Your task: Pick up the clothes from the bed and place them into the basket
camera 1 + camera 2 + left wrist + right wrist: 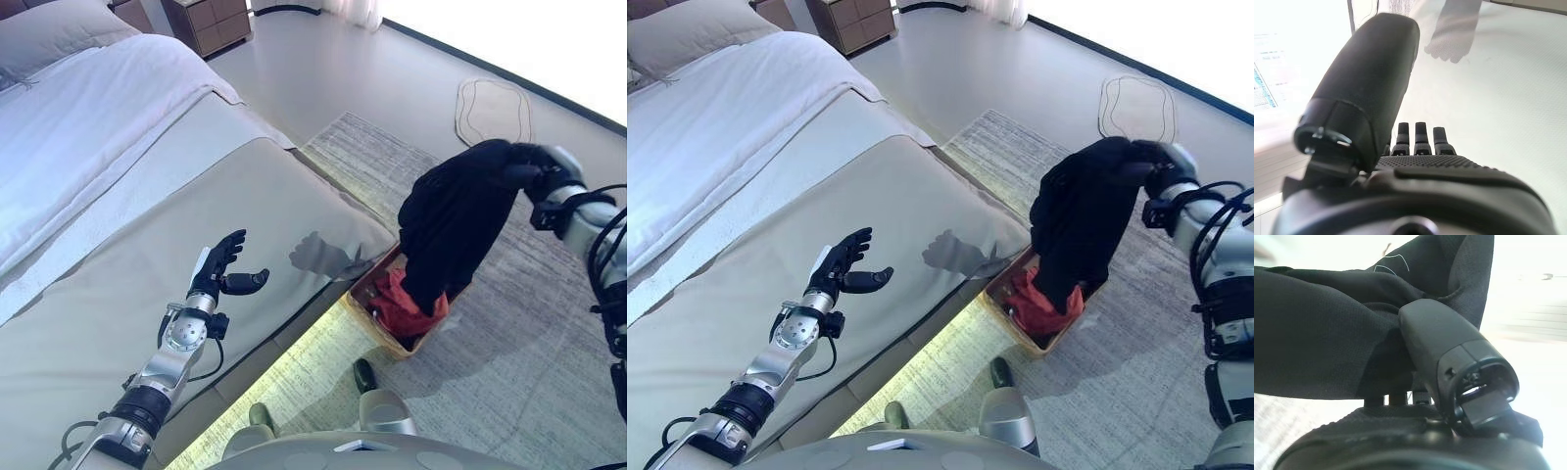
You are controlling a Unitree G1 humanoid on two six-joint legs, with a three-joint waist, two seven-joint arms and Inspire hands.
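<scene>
Over the basket [364, 305], right hand [529, 176] pinches black garment [451, 230] above red cloth [407, 304]; lowering before release looks wise; left hand [223, 266] idle over bed [118, 225], fingers spread.

A smooth grey floor [323, 69] is seen beyond the foot of the bed [196, 206], which is covered by a beige spread, with a white duvet [88, 137] and a grey pillow [49, 29] toward its head. A wooden nightstand [208, 22] with drawers is placed at the bed's far corner. A grey striped rug [509, 333] is laid beside the bed, and a small oval mat [493, 110] lies past it near a dark baseboard. A strip of yellow-green light [294, 372] is cast along the bed's lower edge.
</scene>
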